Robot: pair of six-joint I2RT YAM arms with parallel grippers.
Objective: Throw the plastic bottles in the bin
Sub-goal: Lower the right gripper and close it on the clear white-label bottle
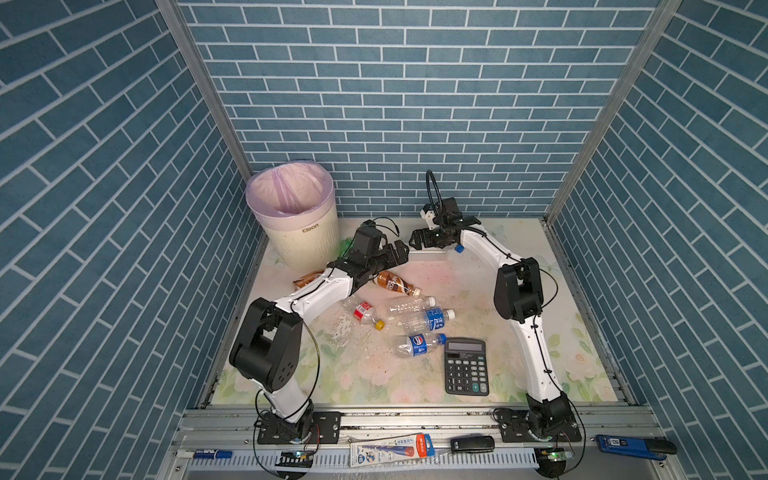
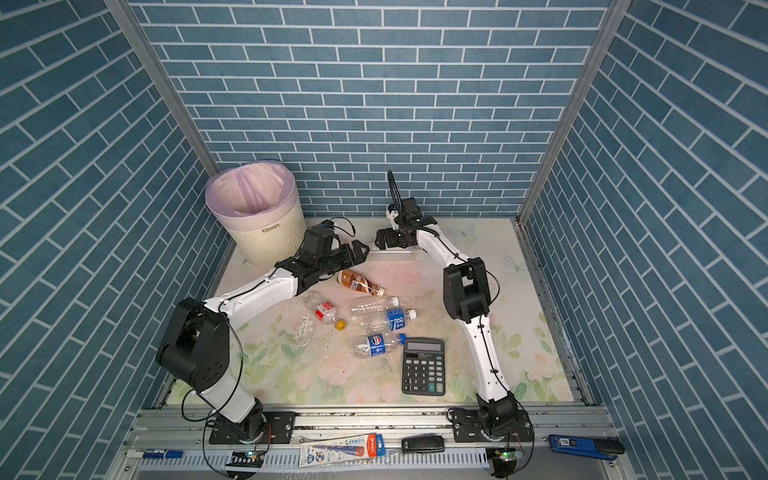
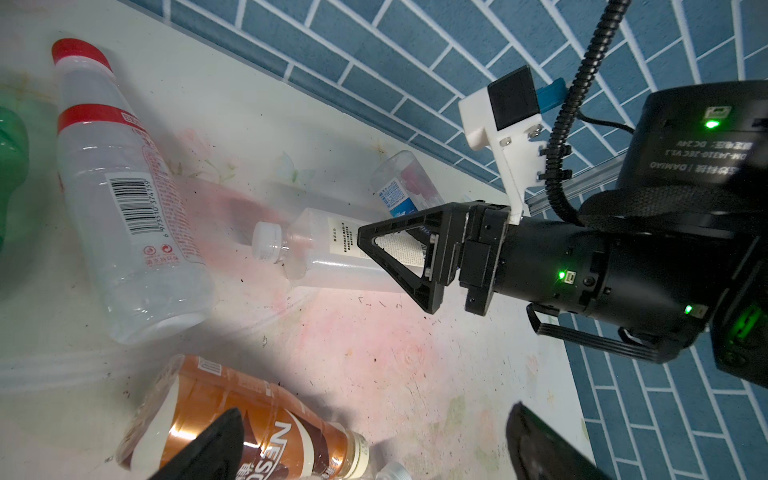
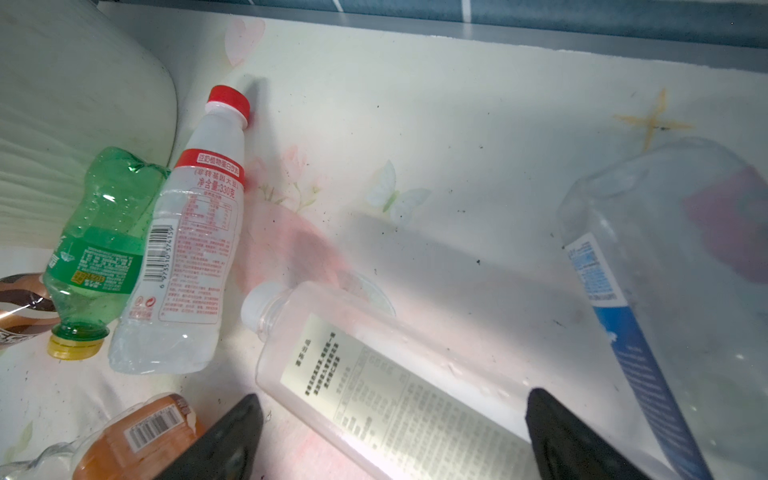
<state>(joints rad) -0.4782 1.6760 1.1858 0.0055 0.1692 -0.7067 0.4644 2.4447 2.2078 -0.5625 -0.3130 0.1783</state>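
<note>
Claws stood wide open and empty at the back of the table. The right claw (image 4: pixel 399 440) was spread over a clear white-capped bottle (image 4: pixel 374 374) lying flat, and the left claw (image 3: pixel 374 449) was poised over a brown Nescafé bottle (image 3: pixel 249 424). In both top views the two nearly met tip to tip.

Nothing appeared binned. The cream bin (image 1: pixel 299 237), in the far left corner, showed only its pink liner, though its bottom was hidden. Every bottle in sight lay on the floral table (image 1: pixel 469 286).

Beside the bin a green bottle (image 4: pixel 99 249) rested against a red-capped bottle (image 4: pixel 195 232), and a second brown bottle (image 1: pixel 307 279) peeked from under the left arm. Nearer the front lay:
- a red-labelled bottle with a yellow cap (image 1: pixel 365 312)
- an unlabelled clear bottle (image 1: pixel 409 305)
- a blue-labelled bottle (image 1: pixel 434 319)
- a Pepsi bottle (image 1: pixel 417 345), just beside a black calculator (image 1: pixel 465 365) that was no part of the job

The left arm lay between the right claw and the bin, a likely obstacle to any carry.
</note>
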